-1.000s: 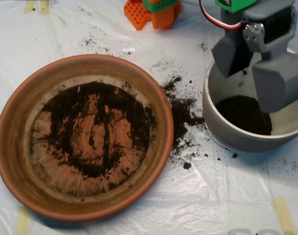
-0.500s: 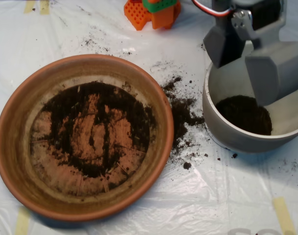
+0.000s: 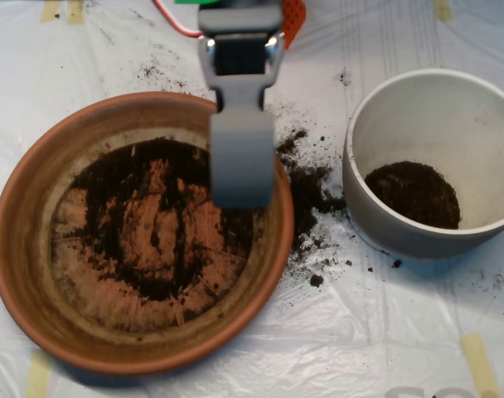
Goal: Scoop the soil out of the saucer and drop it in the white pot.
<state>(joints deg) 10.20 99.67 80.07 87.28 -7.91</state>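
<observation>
Moved from white pot [image 3: 451, 108] to over saucer [image 3: 36, 274]: one gripper [image 3: 241, 178], jaw state unclear; soil [image 3: 119, 199] in both.

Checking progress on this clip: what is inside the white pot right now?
Inside the white pot a dark patch of soil lies on the bottom, with bare white wall around it. The near wall hides the front edge of the bottom.

White plastic sheet [image 3: 385, 332] carries saucer [image 3: 20, 274], white pot [image 3: 385, 228], spilled soil [image 3: 310, 195].
</observation>
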